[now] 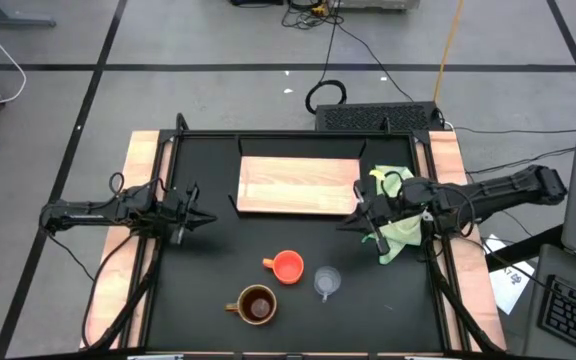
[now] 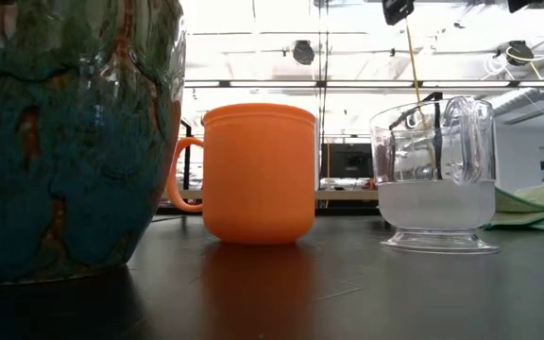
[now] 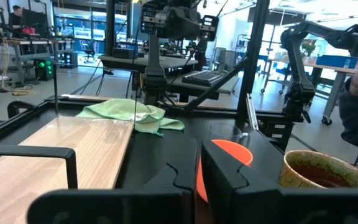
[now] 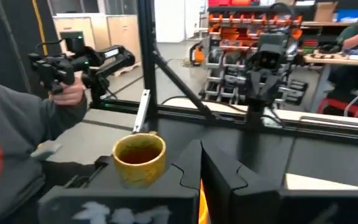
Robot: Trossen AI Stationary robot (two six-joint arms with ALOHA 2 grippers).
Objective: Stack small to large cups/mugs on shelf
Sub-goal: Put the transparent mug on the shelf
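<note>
Left gripper (image 1: 206, 218) nearly closed, empty, table's 9 o'clock. Glass cup (image 1: 327, 281) at its 4 o'clock; right gripper (image 1: 346, 224), fingers together, nearer, cup at its 7 o'clock.

The high view looks straight down on the whole tabletop (image 1: 208, 260). The low view sits at tabletop height, very close to the brown mug (image 2: 64, 142), orange cup (image 2: 258, 175) and glass cup (image 2: 437, 175). Each wrist view faces across the tabletop toward the opposite arm; both show the brown mug.
</note>
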